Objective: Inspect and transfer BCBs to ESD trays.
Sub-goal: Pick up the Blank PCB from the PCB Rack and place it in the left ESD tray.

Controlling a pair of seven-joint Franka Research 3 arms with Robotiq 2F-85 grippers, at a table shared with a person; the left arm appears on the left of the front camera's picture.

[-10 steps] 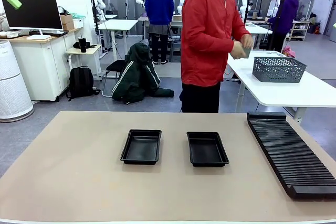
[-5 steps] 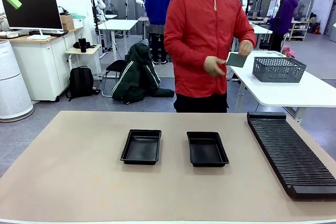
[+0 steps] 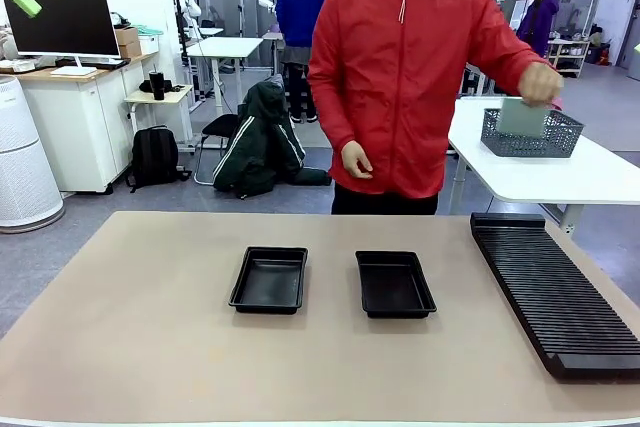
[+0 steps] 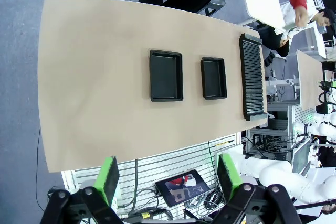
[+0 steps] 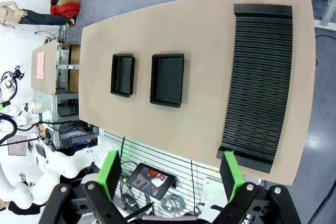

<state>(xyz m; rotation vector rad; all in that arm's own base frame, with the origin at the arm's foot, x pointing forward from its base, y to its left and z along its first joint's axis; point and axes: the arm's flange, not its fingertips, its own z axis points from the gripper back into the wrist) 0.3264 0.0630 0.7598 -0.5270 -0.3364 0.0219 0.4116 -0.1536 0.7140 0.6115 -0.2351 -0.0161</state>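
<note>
1. Step in hand, as I judge it: the very start. A board is being handled by the person and nothing has been transferred yet. The left-hand tray (image 3: 269, 279) and right-hand tray (image 3: 395, 284) both lie bare on the table (image 3: 150, 347).
2. The left pincer (image 4: 169, 178) hangs high with its jaws wide apart, holding nothing. Both trays lie far below it, well beyond its fingertips.
3. The right pincer (image 5: 170, 174) is likewise spread wide and holding nothing. The trays and the long ribbed rack (image 5: 257, 82) lie far beneath it.
4. The green board (image 3: 522, 118) is well away from either pincer. The person's hand (image 3: 541, 82) holds it upright in the air, well in front of the grey basket (image 3: 530, 137) on the side table.
5. Next move, probably: the board must reach the shared table, then one pincer must come down a long way towards it or a tray.
6. Half a second ago the person held the board before the chest with both hands. Now one arm reaches out forward and the other hand has dropped. The trays have not moved.
</note>
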